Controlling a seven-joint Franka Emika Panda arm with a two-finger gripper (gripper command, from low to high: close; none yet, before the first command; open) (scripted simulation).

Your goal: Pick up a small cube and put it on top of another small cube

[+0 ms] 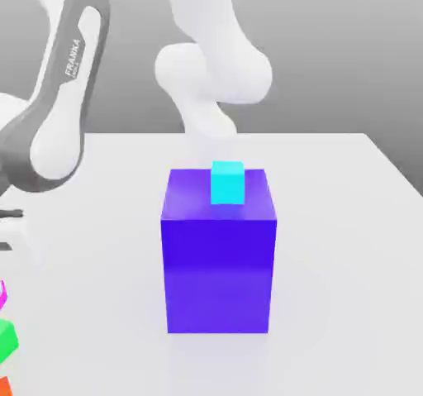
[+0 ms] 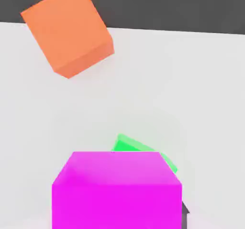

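Note:
The small magenta cube (image 2: 117, 190) sits close under the hand camera, and a dark finger (image 2: 184, 212) lies against its side. My gripper (image 2: 117, 216) is shut on it. Just beyond and below it the small green cube (image 2: 143, 149) peeks out, mostly covered by the magenta one. At the exterior view's left edge a sliver of the magenta cube (image 1: 2, 293) hangs slightly above the green cube (image 1: 7, 339), under the hand (image 1: 8, 229). Whether the two cubes touch cannot be told.
A big blue-violet block (image 1: 219, 262) stands mid-table with a small cyan cube (image 1: 228, 182) on its top. An orange cube (image 2: 67, 29) lies on the white table (image 1: 347, 221) beyond the green one, also at the exterior view's lower left corner (image 1: 4, 386).

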